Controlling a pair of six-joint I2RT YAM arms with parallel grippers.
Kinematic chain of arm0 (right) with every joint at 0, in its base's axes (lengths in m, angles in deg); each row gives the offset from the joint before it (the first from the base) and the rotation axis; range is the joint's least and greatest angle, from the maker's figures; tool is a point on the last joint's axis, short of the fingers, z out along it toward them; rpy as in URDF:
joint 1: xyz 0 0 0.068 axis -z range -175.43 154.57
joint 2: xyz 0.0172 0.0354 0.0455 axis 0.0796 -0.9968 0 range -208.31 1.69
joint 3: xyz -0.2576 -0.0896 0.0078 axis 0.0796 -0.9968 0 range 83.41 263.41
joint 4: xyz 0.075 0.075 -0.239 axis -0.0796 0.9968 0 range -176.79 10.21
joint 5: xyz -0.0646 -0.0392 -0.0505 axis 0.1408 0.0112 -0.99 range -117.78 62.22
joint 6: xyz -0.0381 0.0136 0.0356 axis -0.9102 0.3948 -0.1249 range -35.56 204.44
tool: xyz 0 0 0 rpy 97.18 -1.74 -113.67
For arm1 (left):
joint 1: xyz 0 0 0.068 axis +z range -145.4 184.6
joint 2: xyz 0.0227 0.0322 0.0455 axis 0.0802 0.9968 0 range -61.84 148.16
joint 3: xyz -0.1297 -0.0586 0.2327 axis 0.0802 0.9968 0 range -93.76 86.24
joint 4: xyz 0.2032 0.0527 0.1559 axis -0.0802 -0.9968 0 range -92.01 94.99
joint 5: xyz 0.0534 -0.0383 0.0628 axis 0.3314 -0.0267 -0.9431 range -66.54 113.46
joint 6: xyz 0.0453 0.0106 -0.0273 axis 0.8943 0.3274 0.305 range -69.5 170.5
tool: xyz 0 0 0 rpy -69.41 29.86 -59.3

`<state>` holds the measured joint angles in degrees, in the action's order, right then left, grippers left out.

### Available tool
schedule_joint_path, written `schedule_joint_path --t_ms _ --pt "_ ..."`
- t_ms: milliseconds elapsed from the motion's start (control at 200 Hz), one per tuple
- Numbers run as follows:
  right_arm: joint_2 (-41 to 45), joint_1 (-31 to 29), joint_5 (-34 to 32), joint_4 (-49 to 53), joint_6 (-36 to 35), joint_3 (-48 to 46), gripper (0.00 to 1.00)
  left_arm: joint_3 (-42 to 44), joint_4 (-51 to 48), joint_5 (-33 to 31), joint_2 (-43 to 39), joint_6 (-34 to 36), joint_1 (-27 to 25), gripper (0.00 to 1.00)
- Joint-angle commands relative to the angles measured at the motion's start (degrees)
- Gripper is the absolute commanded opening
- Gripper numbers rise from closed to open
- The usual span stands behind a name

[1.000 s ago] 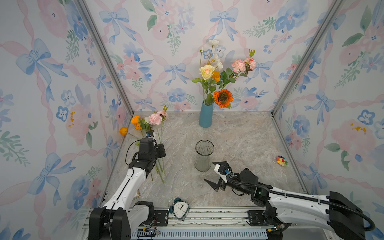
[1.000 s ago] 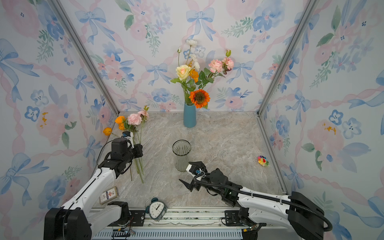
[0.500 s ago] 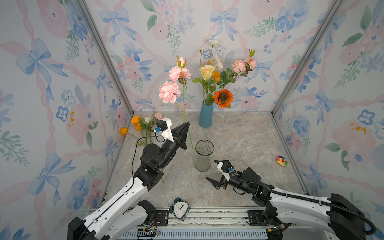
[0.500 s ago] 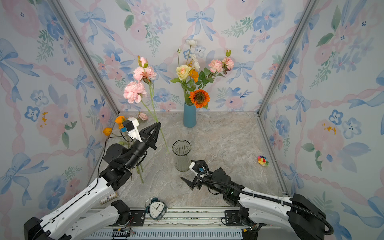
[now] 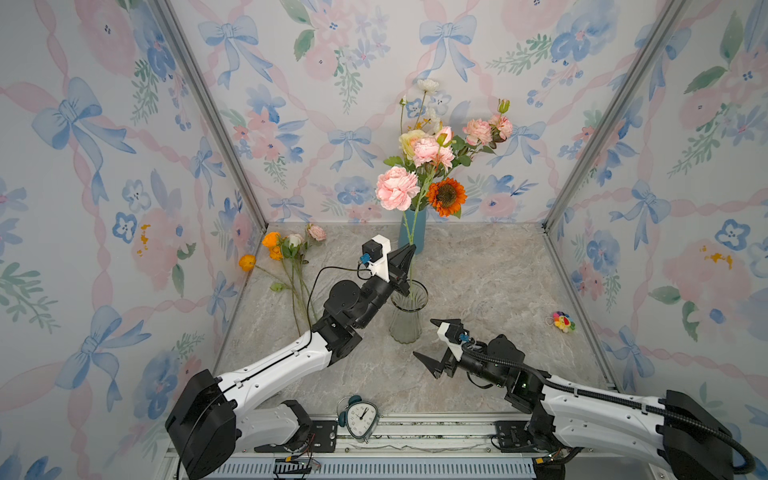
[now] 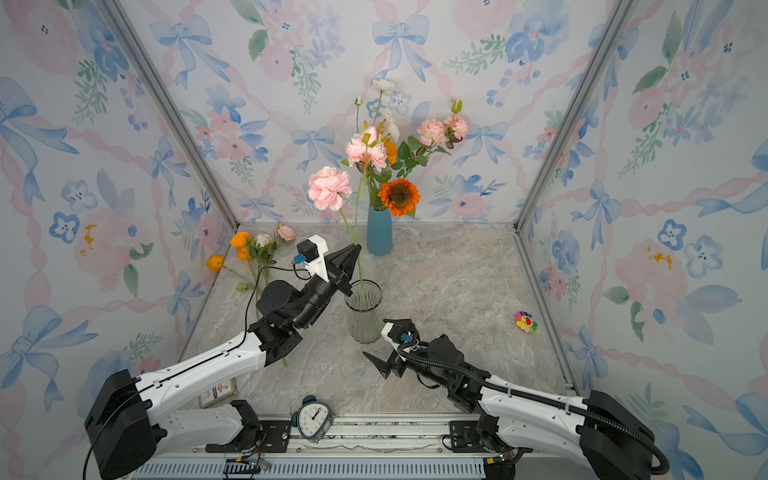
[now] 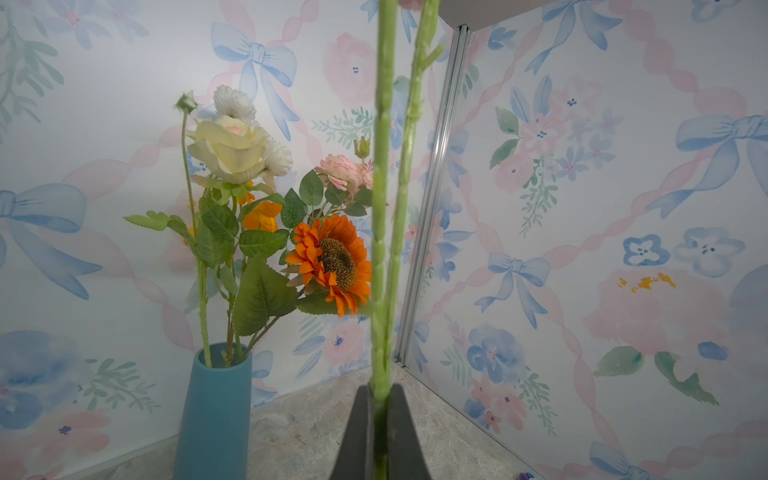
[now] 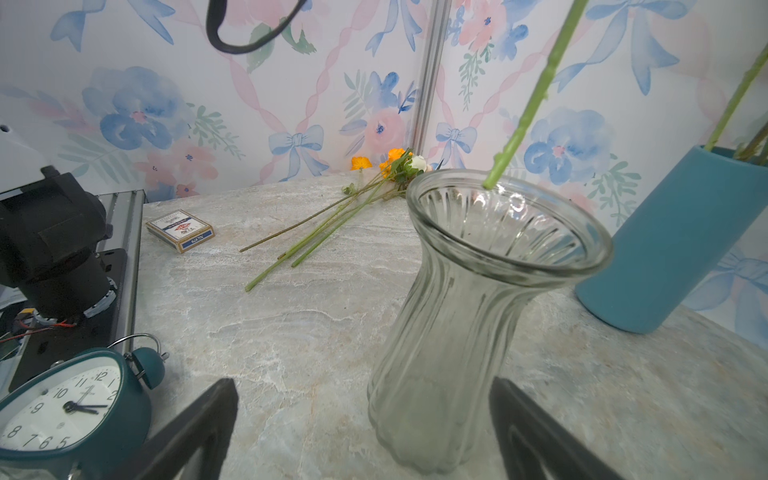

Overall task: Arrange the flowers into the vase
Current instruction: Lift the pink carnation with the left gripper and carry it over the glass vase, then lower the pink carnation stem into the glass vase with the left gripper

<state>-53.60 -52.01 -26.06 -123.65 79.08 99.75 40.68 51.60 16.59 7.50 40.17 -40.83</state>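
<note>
Green stems are what I am steering. The left end effector (image 7: pixel 380 399) is clamped tight on a pink spray (image 5: pixel 397 188), held nearly upright at the centre of both top views, with the heads high against the rear wall. Its cut end sits at the mouth of the glass vase (image 8: pixel 457 332), close to the far rim in the right wrist view. I cannot tell whether it has cleared the lip. The right end effector (image 5: pixel 424 338) is spread wide and empty at lower centre, just beside the vase's foot and not touching it.

To do this well, I would centre the tip over the opening, then lower it straight along the stem's own line. I would let go only once the stem rests deep inside, because the heavy heads could lever it out. Closing the right one gently round the waist should steady the narrow-footed glass.

Loose flowers (image 5: pixel 286 257) lie on the worktop (image 5: pixel 478 282) at middle left. The blue vase (image 5: pixel 419 237) behind holds its own bunch.
</note>
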Motion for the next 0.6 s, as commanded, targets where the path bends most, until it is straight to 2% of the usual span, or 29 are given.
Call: schedule_joint_path --t_ms 0,595 --pt "0.2 0.8 0.7 -1.2 0.5 -0.6 0.97 1.0 4.0 -1.5 1.5 3.7 -0.3 0.0" --pt "-0.5 1.6 0.7 -0.8 0.2 -0.3 0.97 14.0 5.7 0.2 1.0 -1.0 -0.4 0.0"
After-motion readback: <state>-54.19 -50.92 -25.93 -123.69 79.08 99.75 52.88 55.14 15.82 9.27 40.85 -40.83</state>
